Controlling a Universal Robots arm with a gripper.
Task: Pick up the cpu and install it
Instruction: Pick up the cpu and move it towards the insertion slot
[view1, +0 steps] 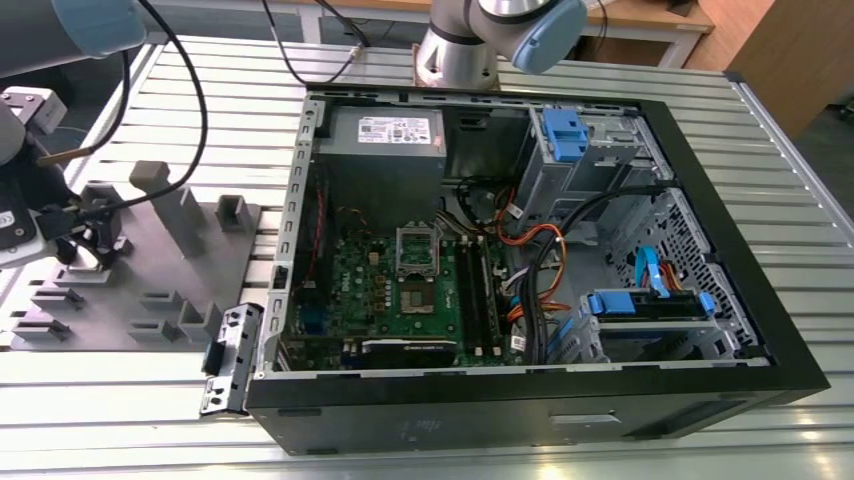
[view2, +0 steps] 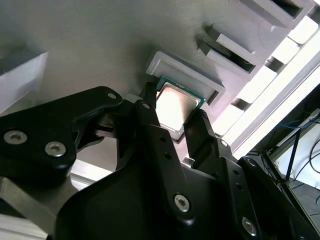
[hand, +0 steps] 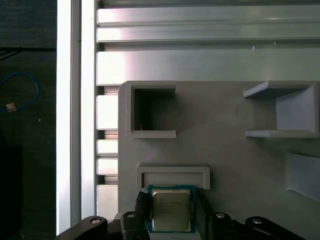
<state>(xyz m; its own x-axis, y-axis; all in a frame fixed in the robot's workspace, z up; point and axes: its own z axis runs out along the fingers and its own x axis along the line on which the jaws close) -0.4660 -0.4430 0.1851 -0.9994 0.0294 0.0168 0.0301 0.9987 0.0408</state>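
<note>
The cpu (hand: 171, 208) is a small square chip with a silvery top and a green rim. It sits between my gripper's (hand: 171, 211) two black fingers (hand: 142, 206), which are at its opposite sides. In the second wrist view the cpu (view2: 175, 106) lies just beside a raised U-shaped ledge (view2: 186, 76) of the grey tray (view2: 100, 40), with the gripper (view2: 175, 109) partly open around it. I cannot tell whether the chip still rests on the tray. In the exterior view the gripper (view1: 80, 255) hangs over the tray (view1: 134, 300) at that view's left, well apart from the open computer case (view1: 534, 400).
Upright blocks (view1: 167, 205) stand on the tray around the gripper. Inside the case, the green motherboard (view1: 387, 300) carries a silver socket frame (view1: 418, 250). Cables (view1: 534, 250) and blue drive bays (view1: 563, 135) fill the case's right part. The slatted metal table (view1: 120, 400) lies underneath.
</note>
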